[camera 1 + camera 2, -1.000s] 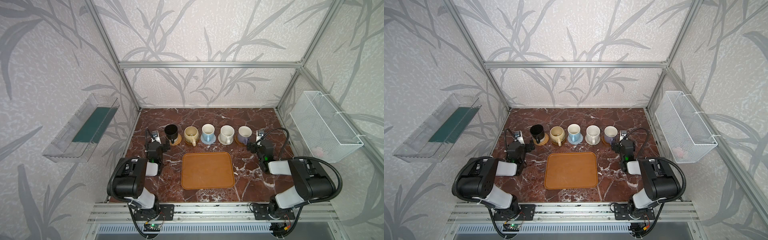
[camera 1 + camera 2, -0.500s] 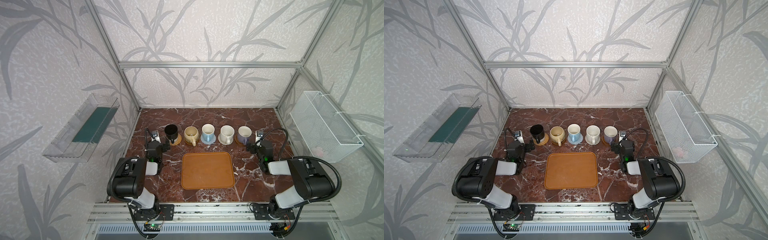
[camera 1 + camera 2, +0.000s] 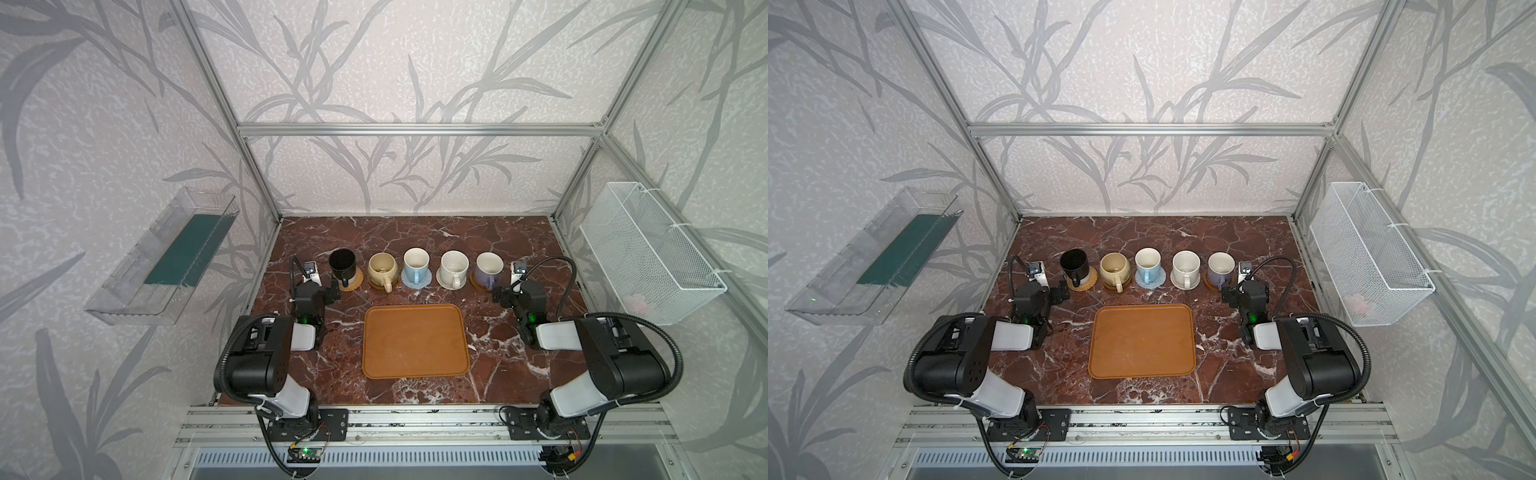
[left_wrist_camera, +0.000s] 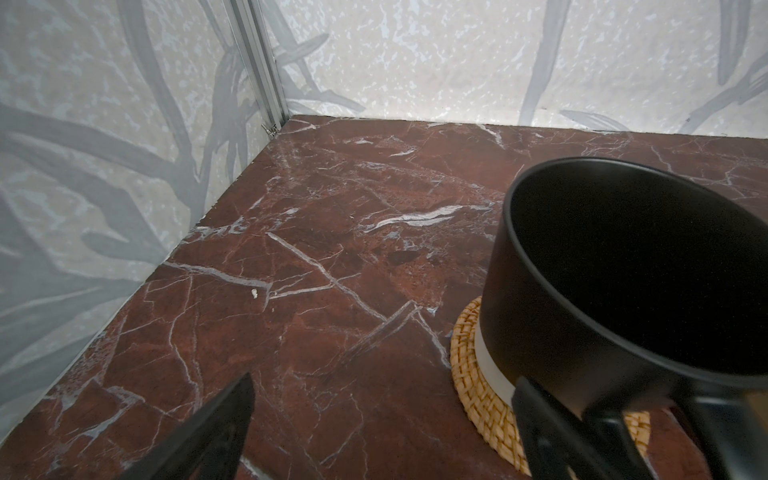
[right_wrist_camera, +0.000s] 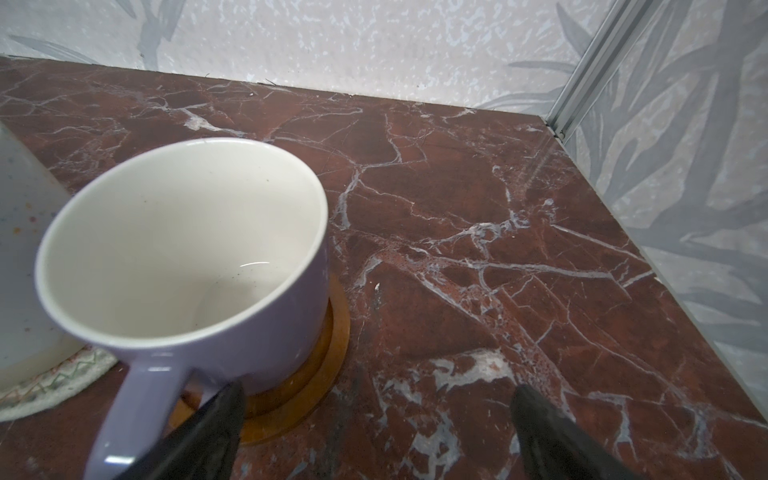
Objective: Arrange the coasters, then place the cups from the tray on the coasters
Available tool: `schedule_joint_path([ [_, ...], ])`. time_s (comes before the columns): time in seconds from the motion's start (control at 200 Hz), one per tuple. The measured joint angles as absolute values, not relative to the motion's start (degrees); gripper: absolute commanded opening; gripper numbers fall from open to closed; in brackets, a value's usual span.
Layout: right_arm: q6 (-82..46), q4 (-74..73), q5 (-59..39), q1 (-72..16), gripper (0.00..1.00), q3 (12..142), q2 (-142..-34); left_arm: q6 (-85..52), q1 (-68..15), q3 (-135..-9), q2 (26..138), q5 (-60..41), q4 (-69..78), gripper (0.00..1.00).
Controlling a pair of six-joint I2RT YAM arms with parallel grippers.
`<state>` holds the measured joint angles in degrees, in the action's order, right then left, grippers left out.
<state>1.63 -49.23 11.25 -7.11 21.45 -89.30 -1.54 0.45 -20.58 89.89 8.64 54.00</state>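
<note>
Cups sit in a row across mid-frame in both top views, each on a coaster, L to R: black cup [image 3: 342, 262]; cream-yellow cup [image 3: 382, 266]; light blue cup [image 3: 416, 262]; speckled white cup [image 3: 454, 264]; lavender cup [image 3: 489, 266]; tray [image 3: 415, 340] on table [image 3: 519, 249] just below row; left gripper [image 3: 330, 292] spread wide, empty, by black cup's rattan coaster [image 4: 469, 365]; right gripper [image 3: 500, 295] spread wide, empty, by lavender cup.
</note>
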Motion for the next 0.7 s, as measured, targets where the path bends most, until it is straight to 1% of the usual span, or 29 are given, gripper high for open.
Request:
schedule_joint_path([
  [0.19,1.9,-49.1,10.9,-7.1,0.99,21.5,-88.9,-1.5,0.4,-20.6,89.9,8.6,54.0,0.99],
  [0.37,2.7,-45.6,9.1,-7.1,0.99,22.5,-84.8,-1.5,0.4,-20.6,89.9,8.6,54.0,0.99],
  [0.57,2.9,-50.5,9.0,-7.1,0.99,21.7,-89.8,-1.5,0.4,-20.6,89.9,8.6,54.0,0.99],
  [0.7,2.9,-49.5,9.0,-7.1,0.99,21.6,-89.7,-1.5,0.4,-20.6,89.9,8.6,54.0,0.99],
])
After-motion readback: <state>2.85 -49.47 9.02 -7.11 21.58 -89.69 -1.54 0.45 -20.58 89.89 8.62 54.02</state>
